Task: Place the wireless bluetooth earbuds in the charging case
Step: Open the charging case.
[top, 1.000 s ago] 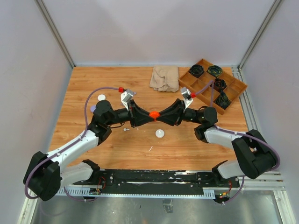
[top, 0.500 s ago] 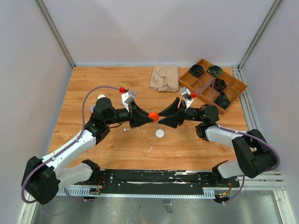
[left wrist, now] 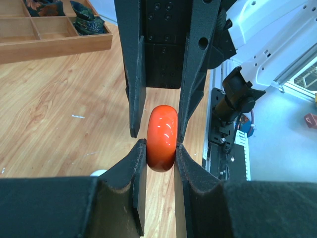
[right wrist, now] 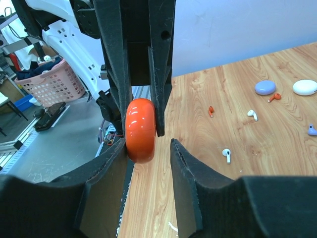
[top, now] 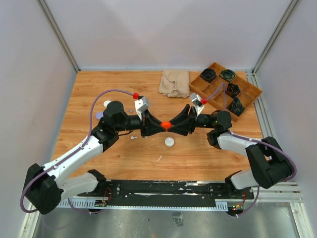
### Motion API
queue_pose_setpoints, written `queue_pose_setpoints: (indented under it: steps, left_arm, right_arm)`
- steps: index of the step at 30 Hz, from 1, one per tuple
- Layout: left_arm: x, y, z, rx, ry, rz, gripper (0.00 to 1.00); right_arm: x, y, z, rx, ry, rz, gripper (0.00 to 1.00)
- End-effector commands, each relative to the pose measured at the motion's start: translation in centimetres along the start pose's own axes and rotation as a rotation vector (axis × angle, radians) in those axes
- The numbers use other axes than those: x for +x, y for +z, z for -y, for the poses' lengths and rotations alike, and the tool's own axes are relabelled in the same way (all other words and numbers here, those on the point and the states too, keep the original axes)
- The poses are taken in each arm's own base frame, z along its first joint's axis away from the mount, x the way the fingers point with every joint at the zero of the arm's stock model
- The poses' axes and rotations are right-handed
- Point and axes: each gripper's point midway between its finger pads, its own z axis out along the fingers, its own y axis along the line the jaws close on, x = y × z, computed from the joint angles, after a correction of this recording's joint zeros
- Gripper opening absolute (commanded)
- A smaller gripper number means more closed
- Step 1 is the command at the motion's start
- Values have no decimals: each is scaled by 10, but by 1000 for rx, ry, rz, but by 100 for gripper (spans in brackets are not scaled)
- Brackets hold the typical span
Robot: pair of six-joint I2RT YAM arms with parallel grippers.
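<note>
White round puck case (top: 170,142) on wood-grain table (top: 198,153), near centre. Small white stemmed earbuds (right wrist: 226,154) lie loose on table to its left. Glossy orange charging case (top: 166,124) above table centre. Left gripper (left wrist: 161,148) clamped on both its faces. Right gripper (right wrist: 146,148) parted, one finger touching. Far: crumpled beige cloth (top: 174,82), compartmented wooden tray (top: 212,90).

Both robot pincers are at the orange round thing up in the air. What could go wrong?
The left pincer squeezes the orange case, but the right pincer has a gap on one side. If the left lets go now, the case could fall to the table. It looks smooth and round, so it might roll off among the earbuds.
</note>
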Motion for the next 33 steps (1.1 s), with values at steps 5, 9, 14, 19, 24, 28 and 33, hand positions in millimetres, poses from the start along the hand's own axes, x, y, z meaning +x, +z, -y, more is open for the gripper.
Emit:
queue_pose_setpoints:
  steps: [5,9,14,19,24,28,33]
  left_arm:
    - [-8,5,2,2,41,-4,0]
    - [-8,7,3,8,43,-10,0]
    - [-9,5,2,-7,51,-5,5]
    - [-11,0,-3,-63,56,18,40]
    - [-10,-2,-7,-98,43,30,62]
    - [-8,-2,-13,-129,26,28,67]
    - [-6,-1,-20,-159,12,21,69]
  right_arm:
    - [-7,1,-4,-39,-57,-6,34]
    - [-5,3,-7,-55,-54,-17,30]
    - [0,4,-10,-78,-45,-37,20]
    - [1,3,-10,-72,-48,-36,4]
    - [0,2,-9,-48,-60,-39,2]
    - [0,1,-9,-31,-78,-45,2]
    - [0,-1,-10,-22,-85,-50,2]
